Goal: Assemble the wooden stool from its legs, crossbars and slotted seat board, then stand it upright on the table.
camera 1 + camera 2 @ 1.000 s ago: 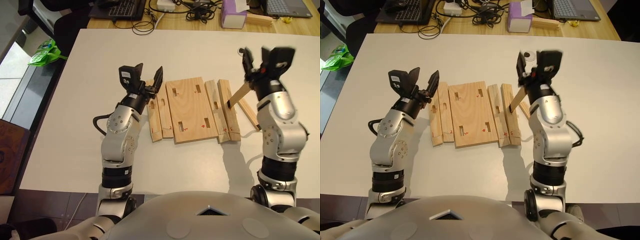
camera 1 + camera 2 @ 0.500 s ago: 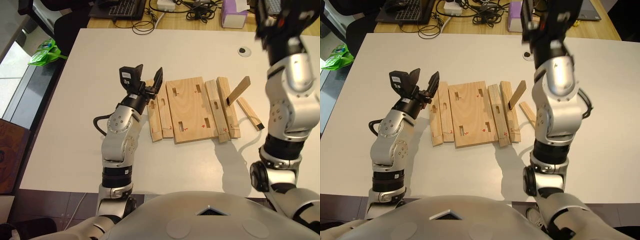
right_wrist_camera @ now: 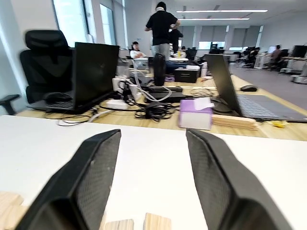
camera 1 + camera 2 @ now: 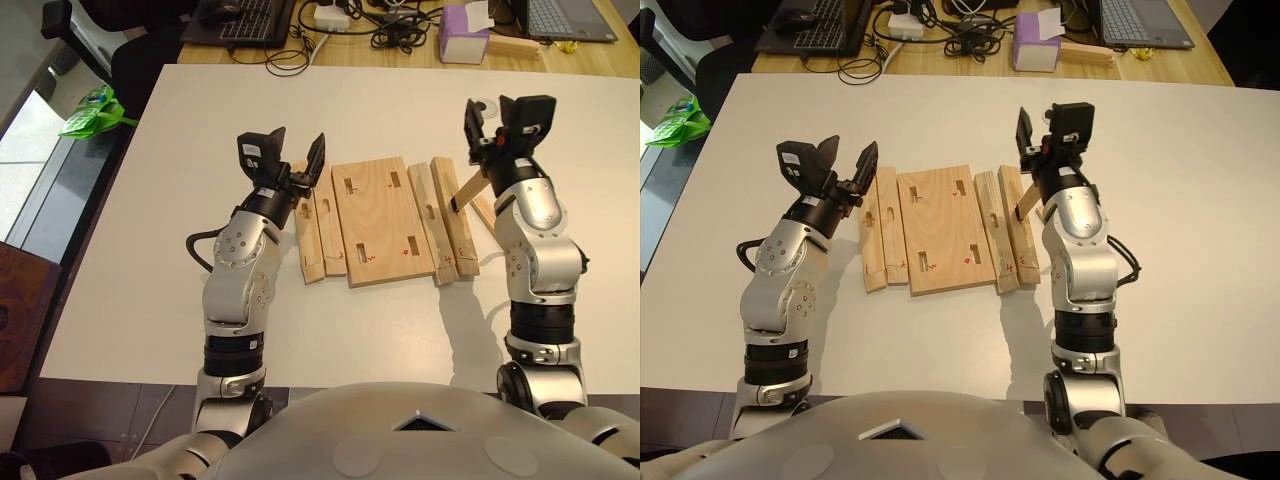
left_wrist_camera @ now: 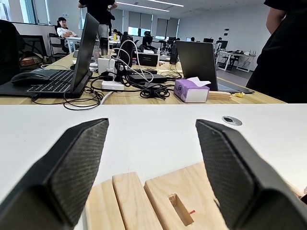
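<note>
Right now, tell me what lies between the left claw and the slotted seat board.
Two slotted wooden bars lie side by side between the open left claw and the seat board. Both eye views show this.

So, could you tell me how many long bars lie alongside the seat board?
4 bars: two left of the seat board, two right; the right arm may hide others.

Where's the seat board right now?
Head views: seat board lies flat on the white table, centre, with a pair of wooden bars close on each side.
</note>
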{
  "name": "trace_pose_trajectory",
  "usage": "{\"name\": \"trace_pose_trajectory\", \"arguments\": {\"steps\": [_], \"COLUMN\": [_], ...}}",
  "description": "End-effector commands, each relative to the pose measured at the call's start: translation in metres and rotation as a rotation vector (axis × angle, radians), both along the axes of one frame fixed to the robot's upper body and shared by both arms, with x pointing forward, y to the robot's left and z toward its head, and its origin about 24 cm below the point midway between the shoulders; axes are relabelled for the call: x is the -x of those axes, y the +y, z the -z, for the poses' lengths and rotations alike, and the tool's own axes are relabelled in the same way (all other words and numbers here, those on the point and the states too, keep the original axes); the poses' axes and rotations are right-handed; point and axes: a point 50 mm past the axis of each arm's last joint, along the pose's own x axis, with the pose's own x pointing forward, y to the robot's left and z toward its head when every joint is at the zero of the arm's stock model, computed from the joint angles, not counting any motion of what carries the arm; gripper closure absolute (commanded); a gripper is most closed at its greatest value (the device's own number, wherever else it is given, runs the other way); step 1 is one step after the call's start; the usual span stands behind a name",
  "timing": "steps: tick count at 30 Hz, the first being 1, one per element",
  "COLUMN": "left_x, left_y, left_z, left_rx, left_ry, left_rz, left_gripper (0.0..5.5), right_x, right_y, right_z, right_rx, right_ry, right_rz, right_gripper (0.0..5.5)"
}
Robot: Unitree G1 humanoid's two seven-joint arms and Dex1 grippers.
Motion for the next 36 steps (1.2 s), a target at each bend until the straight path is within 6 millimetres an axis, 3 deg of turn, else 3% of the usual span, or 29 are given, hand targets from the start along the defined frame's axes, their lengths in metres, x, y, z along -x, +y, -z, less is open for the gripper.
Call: {"name": "trace_pose_trajectory", "arguments": {"steps": [1, 4, 8, 11, 12, 15, 18, 22, 28, 36], "left_x": [0.0, 0.0, 0.0, 0.001, 0.001, 0.004, 0.011, 0.014, 0.009, 0.001], "left_y": [-0.001, 0.0, 0.002, 0.004, 0.004, 0.01, 0.017, 0.021, 0.016, 0.017], "left_z": [0.0, 0.001, 0.002, 0.004, 0.004, 0.007, 0.014, 0.02, 0.018, 0.013], "left_rx": [-0.008, -0.007, -0.012, -0.015, -0.016, -0.021, -0.03, -0.035, -0.025, -0.034], "left_ry": [0.012, 0.015, 0.015, 0.016, 0.016, 0.016, 0.029, 0.035, 0.017, 0.001], "left_rz": [0.002, -0.001, -0.006, -0.015, -0.018, -0.045, -0.078, -0.108, -0.102, -0.069], "left_gripper": [2.14, 2.14, 2.14, 2.14, 2.14, 2.14, 2.14, 2.14, 2.14, 2.14], "right_x": [0.007, 0.007, 0.024, 0.038, 0.044, 0.081, 0.123, 0.153, 0.132, 0.091], "right_y": [-0.002, -0.003, -0.004, -0.002, 0.0, -0.005, -0.045, -0.069, -0.067, -0.041], "right_z": [0.015, -0.024, -0.081, -0.099, -0.095, -0.055, 0.005, 0.049, 0.077, 0.09], "right_rx": [-0.018, 0.001, 0.032, 0.07, 0.067, 0.035, 0.065, 0.155, 0.212, 0.255], "right_ry": [0.042, -0.167, -0.41, -0.463, -0.431, -0.258, -0.008, 0.179, 0.141, 0.062], "right_rz": [-0.001, 0.011, 0.008, -0.046, -0.092, -0.252, -0.286, -0.35, -0.179, 0.007], "right_gripper": [2.99, 2.99, 2.99, 2.99, 2.99, 2.99, 2.99, 2.99, 2.99, 2.99]}}
